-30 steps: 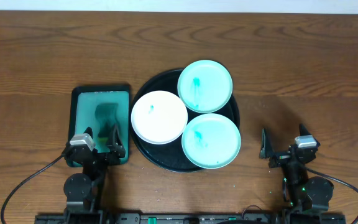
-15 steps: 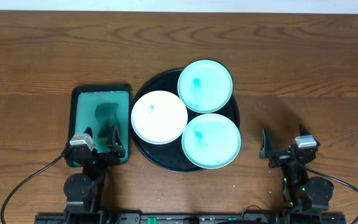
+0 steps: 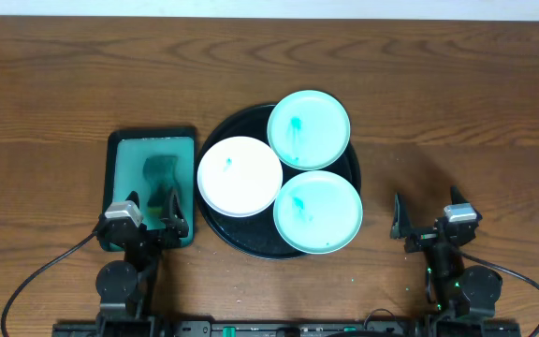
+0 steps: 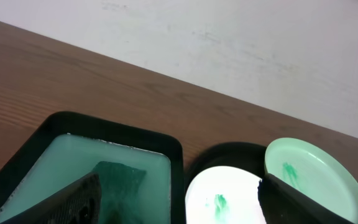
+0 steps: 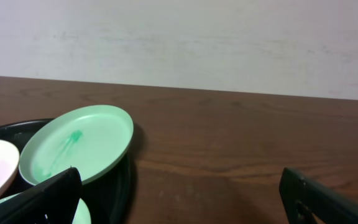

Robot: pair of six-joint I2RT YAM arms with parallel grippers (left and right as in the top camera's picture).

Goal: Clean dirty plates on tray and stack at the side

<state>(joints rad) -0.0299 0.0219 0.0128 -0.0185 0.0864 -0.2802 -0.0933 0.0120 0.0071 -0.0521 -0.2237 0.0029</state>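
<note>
Three plates lie on the round black tray (image 3: 251, 239): a white plate (image 3: 240, 176) at the left, a mint plate (image 3: 309, 129) at the back and a mint plate (image 3: 318, 212) at the front right, each with teal smears. My left gripper (image 3: 148, 217) is open and empty at the near end of the teal tray. My right gripper (image 3: 427, 223) is open and empty over bare table, right of the black tray. The white plate (image 4: 225, 199) and back mint plate (image 4: 312, 177) show in the left wrist view; the back mint plate (image 5: 76, 149) shows in the right wrist view.
A rectangular teal tray (image 3: 131, 159) with a dark rim stands left of the black tray and holds a dark teal sponge (image 3: 161, 176); it also shows in the left wrist view (image 4: 73, 155). A pale wall runs behind the table's far edge.
</note>
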